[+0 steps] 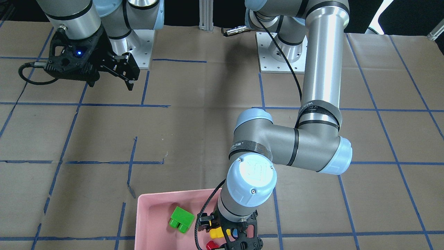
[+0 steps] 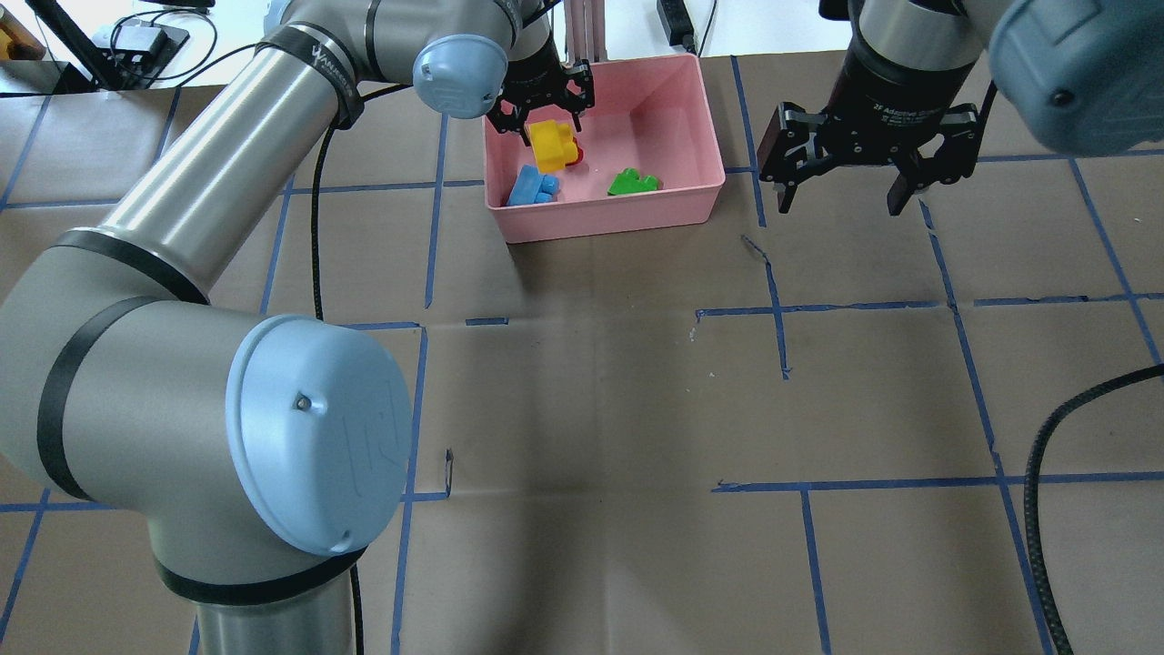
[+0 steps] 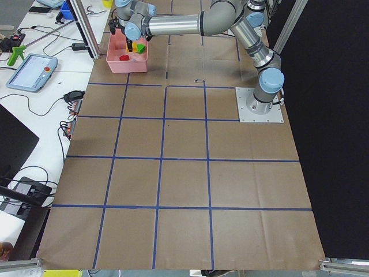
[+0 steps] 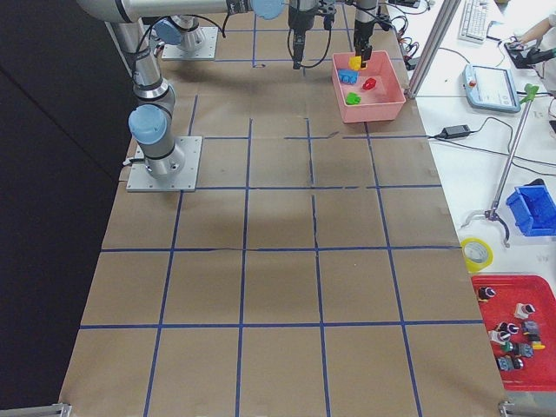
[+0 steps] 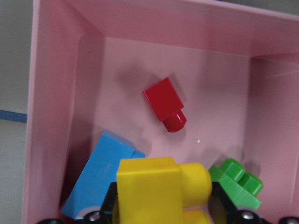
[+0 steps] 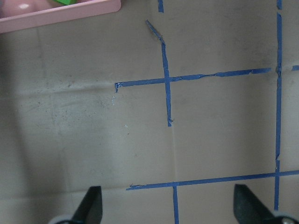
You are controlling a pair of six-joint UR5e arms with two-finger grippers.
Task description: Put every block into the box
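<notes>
Overhead exterior, step: last drop-off, I judge; three blocks lie in box [image 2: 618,218], the fourth is being let go over it.
Left end effector [image 2: 548,123]: over box's far-left part, letting go of yellow block [image 5: 149,186], which is still above box floor.
Blue block [image 2: 532,186]: inside box, by its left wall.
Red block [image 5: 163,103]: on box floor, just beside yellow.
Green block [image 2: 634,183]: inside box, right of middle.
Right end effector [image 2: 841,205]: right of box, above bench [image 2: 591,409], jaws wide apart, empty.
Next: finish parting left jaws, then lift clear of box rim.
</notes>
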